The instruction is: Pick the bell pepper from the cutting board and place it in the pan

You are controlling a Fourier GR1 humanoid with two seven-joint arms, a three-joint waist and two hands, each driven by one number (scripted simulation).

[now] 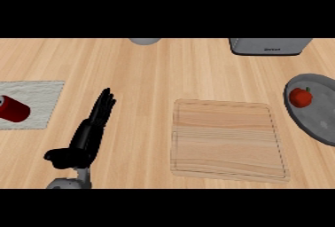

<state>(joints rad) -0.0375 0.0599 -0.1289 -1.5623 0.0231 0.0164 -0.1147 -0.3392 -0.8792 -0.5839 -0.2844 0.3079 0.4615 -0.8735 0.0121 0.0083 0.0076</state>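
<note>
At the table's right edge, a red pepper (pixel 301 97) is seen lying inside the grey pan (pixel 321 122), near its far rim. Left of the pan, the board (pixel 228 140) is found bare at the table's middle. Near the front left, the left robot hand (pixel 91 131) is held with fingers straight and pressed together, holding nothing. By the left edge, a red can (pixel 13 109) rests on a cloth (pixel 36 95). A grey appliance (pixel 270 46) stands at the far edge.

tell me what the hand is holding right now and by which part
Nothing is held. The left hand is open with straight fingers, and the bell pepper lies in the pan.
</note>
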